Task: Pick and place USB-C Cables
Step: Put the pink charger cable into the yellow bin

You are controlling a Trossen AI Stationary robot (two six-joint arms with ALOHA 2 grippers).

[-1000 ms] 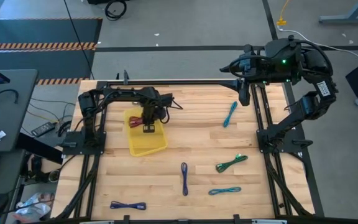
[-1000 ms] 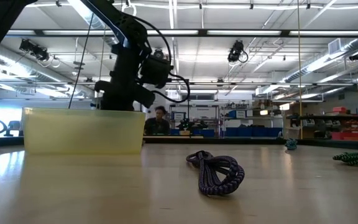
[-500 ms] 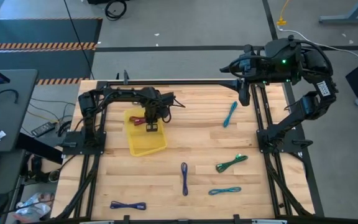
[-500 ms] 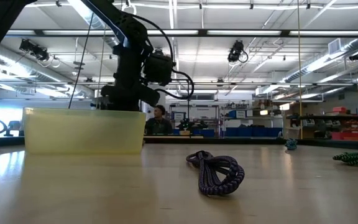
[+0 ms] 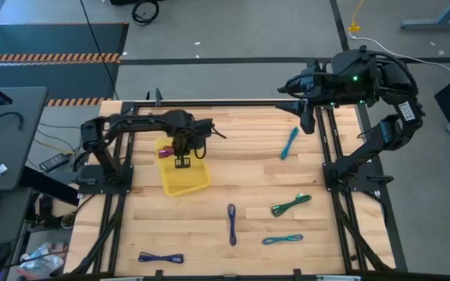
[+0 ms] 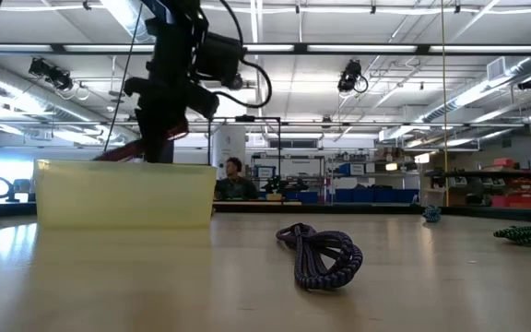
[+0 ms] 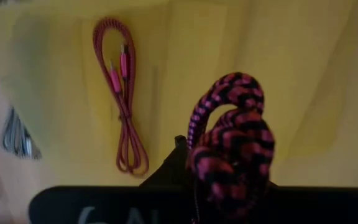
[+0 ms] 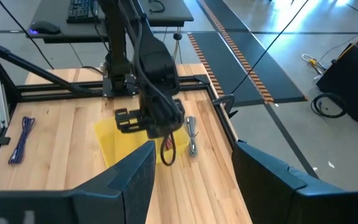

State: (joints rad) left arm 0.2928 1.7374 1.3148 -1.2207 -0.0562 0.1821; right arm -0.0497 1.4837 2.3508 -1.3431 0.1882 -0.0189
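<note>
Cables lie spread on the desk (image 5: 248, 168): a purple one (image 5: 231, 223) nearest the front, a green one (image 5: 291, 205) farther right, a blue one (image 5: 289, 143) near the back. Behind them, the left tool (image 5: 180, 161) hangs over the yellow tray (image 5: 198, 181), clamped on a maroon cable (image 7: 232, 149) while another maroon cable (image 7: 120, 93) already lies inside. This looks like the lifting-out step, so the next move probably calls for carrying the cable out of the tray; the right tool (image 8: 191, 171) waits at the back corner, fingers apart.
</note>
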